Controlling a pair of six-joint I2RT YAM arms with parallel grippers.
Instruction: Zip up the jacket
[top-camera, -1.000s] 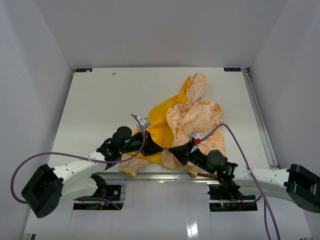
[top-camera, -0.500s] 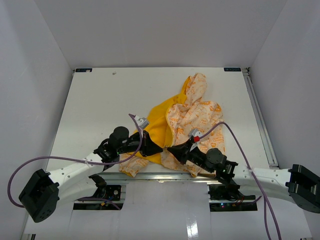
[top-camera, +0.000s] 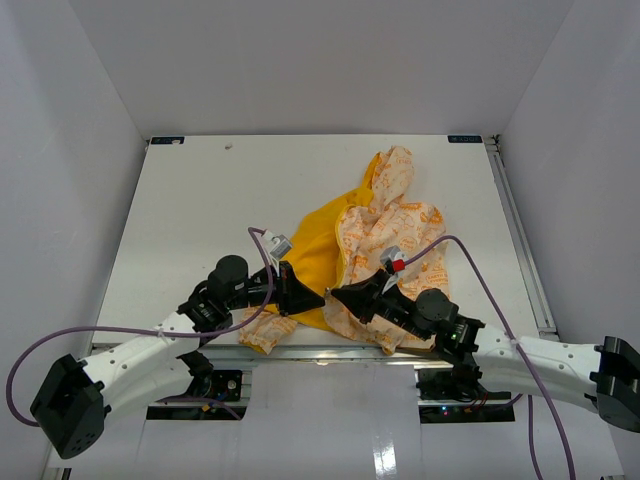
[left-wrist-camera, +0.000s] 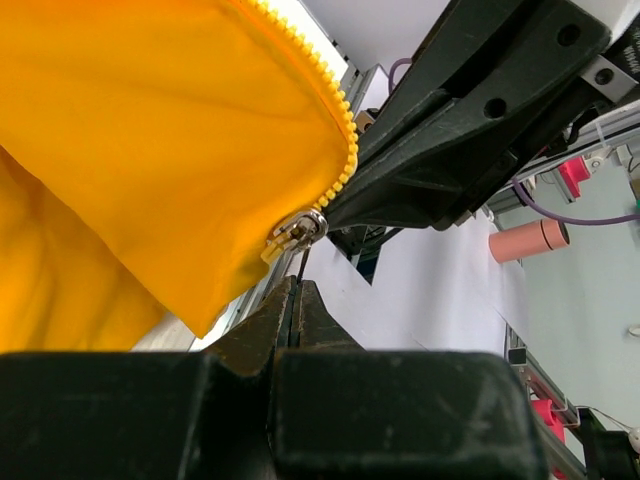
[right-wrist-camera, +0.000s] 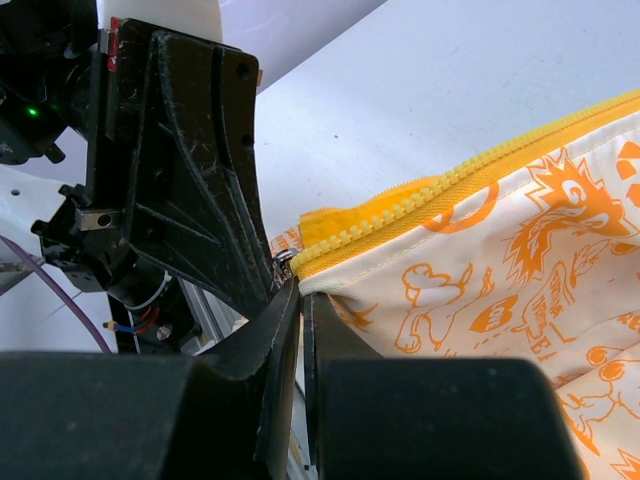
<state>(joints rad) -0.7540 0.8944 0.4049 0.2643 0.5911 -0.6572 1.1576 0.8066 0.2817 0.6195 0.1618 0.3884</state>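
At the near edge of the table, middle:

1. Left gripper: fingers drawn together to a bare slit, pinching the thin dark zipper pull. The pull hangs from a silver slider, which sits at the low end of the yellow zipper teeth.
2. Right gripper: fingers fully closed, nipping the lower corner of the printed front panel, directly under the end of the yellow zipper edge.
3. Grippers, relation: tips pointing at each other, just beside one another; whether they touch cannot be told.
4. Jacket: lies open and rumpled on the table, from the near edge toward the middle. Yellow lining faces up on the left. Cream cloth with orange print lies bunched on the right, with one part reaching toward the far side.
5. Purple cables: one loops over each arm.
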